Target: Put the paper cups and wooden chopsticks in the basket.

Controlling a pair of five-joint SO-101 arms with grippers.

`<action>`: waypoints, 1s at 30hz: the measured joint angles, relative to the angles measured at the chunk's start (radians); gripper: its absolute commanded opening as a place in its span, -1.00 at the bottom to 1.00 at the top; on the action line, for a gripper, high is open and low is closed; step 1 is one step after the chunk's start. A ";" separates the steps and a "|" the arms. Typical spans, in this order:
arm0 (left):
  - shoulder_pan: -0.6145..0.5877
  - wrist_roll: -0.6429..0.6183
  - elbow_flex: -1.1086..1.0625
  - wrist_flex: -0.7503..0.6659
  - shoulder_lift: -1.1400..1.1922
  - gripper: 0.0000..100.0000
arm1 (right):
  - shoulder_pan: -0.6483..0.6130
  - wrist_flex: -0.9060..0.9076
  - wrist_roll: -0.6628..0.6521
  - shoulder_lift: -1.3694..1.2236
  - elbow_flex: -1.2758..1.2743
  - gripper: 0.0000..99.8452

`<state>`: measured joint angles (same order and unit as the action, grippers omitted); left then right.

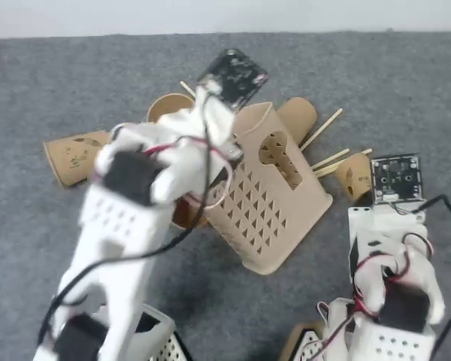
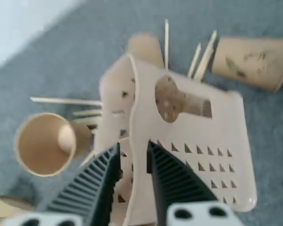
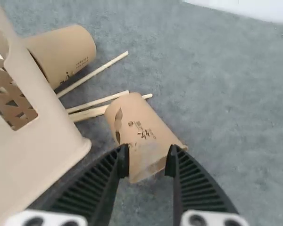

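Note:
The beige perforated basket stands tipped on the grey carpet. My left gripper is shut on its rim, one finger on each side of the wall. To the basket's right a paper cup lies on its side, and my right gripper is open at it. Other cups lie at the left, at the back and behind the basket. Wooden chopsticks are scattered beside the basket's right side.
Another cup sits partly hidden under the left arm. One chopstick lies near the back cup. Both arms' white bases stand at the front edge. A pale wall borders the carpet at the back.

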<state>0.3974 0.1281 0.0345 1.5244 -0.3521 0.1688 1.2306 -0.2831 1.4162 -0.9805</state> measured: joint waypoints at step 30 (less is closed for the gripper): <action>0.348 0.037 0.123 0.201 0.258 -0.82 | -0.015 -0.413 0.071 -0.017 -0.450 -0.71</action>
<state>0.7457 0.1649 0.1573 1.7254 -0.0944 0.1534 0.8178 -0.2125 1.3993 -1.4300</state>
